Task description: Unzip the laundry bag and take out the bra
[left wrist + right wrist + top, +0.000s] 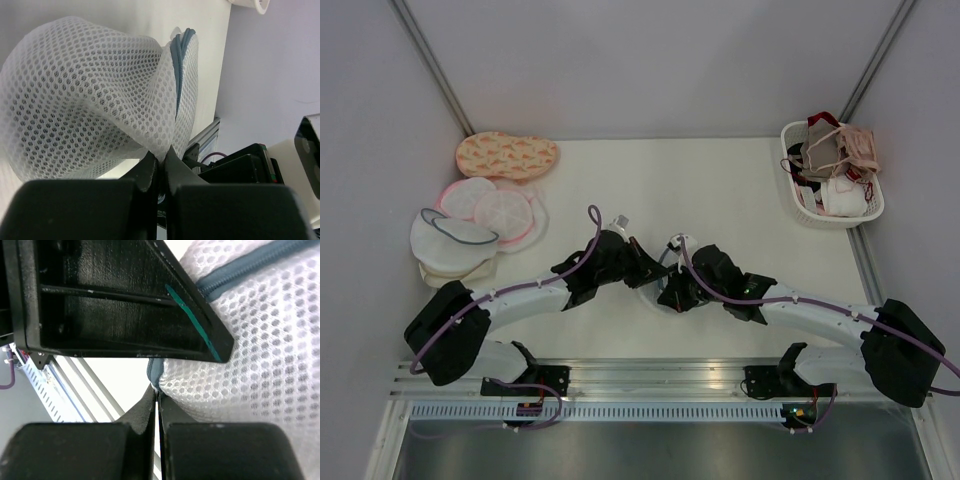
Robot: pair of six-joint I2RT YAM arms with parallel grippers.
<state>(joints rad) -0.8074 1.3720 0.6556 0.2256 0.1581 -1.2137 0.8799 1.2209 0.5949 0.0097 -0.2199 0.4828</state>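
Mesh seems soft and light: my left gripper (pixel 160 159) pinches the round white laundry bag (pixel 90 100); my right gripper (pixel 156 392) nips its grey-blue zipper end (pixel 152 372), likely the best hold.

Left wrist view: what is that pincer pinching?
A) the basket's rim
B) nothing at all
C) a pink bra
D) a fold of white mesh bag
D: the left pincer is shut on a fold of the white mesh laundry bag, just below its grey-blue zipper.
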